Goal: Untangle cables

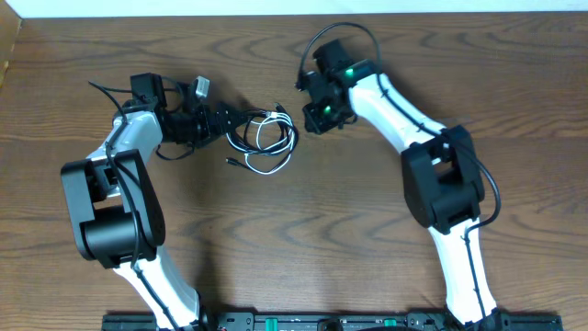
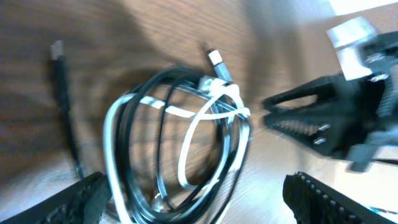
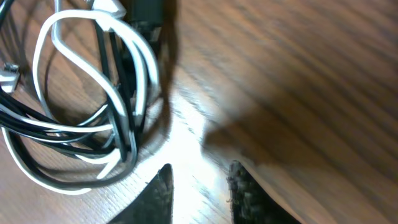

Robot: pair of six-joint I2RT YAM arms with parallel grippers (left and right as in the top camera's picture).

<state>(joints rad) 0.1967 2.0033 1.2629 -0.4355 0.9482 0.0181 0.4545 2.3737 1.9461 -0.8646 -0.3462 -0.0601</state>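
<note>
1. Table (image 1: 303, 239): the wood is smooth. With nothing pinned, a pull on one strand is likely to drag the whole coil across it instead of opening it.
2. Left gripper (image 1: 231, 124): released. In the left wrist view its fingers stand wide on either side of the coil and hold nothing. If it closes from this position, it may clamp several strands at once and lock the tangle.
3. Right gripper (image 3: 199, 190): the jaws stand narrowly apart over bare wood and grasp nothing. It sits just beside the coil, opposite the left gripper. With the two this close, a reach into the coil risks finger-to-finger contact.
4. Black cable (image 2: 165, 74): it lies on the table between the two grippers, coiled in several turns. Lifting one turn may tighten the others.
5. White cable (image 2: 184, 149): it is looped through and over the black turns. The strands bunch at a crossing on the coil's far side, and tension there can form a knot.
6. Silver plug (image 2: 217, 62): it lies at that crossing. It may snag if it is drawn through a loop.
</note>
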